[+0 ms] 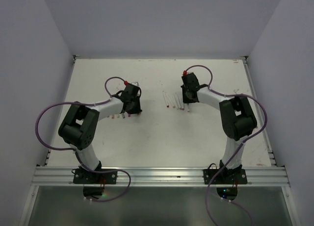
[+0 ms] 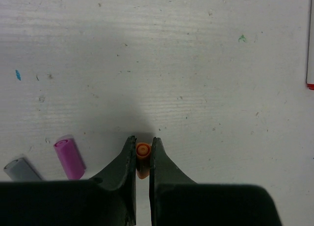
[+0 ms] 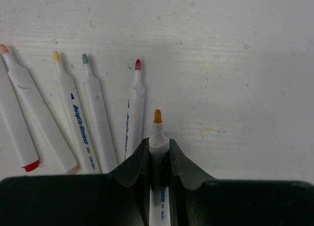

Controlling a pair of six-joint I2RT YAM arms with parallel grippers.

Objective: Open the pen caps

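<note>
My left gripper [image 2: 143, 140] is shut on a small orange pen cap [image 2: 143, 151], held just above the table with its hollow end facing the camera. A magenta cap [image 2: 69, 158] and a grey cap [image 2: 20, 169] lie on the table to its left. My right gripper [image 3: 159, 141] is shut on a white pen [image 3: 158, 132] whose bare orange tip points away. Several uncapped pens lie side by side to its left, among them a pink-tipped one [image 3: 134, 106] and a grey-tipped one [image 3: 96, 115]. In the top view the left gripper [image 1: 131, 108] and right gripper [image 1: 188, 102] are apart.
A row of small caps [image 1: 120, 116] lies beside the left gripper. The loose pens [image 1: 171, 99] lie between the two arms. A white pen with a red end [image 2: 310, 64] shows at the right edge of the left wrist view. White walls enclose the table [image 1: 157, 138].
</note>
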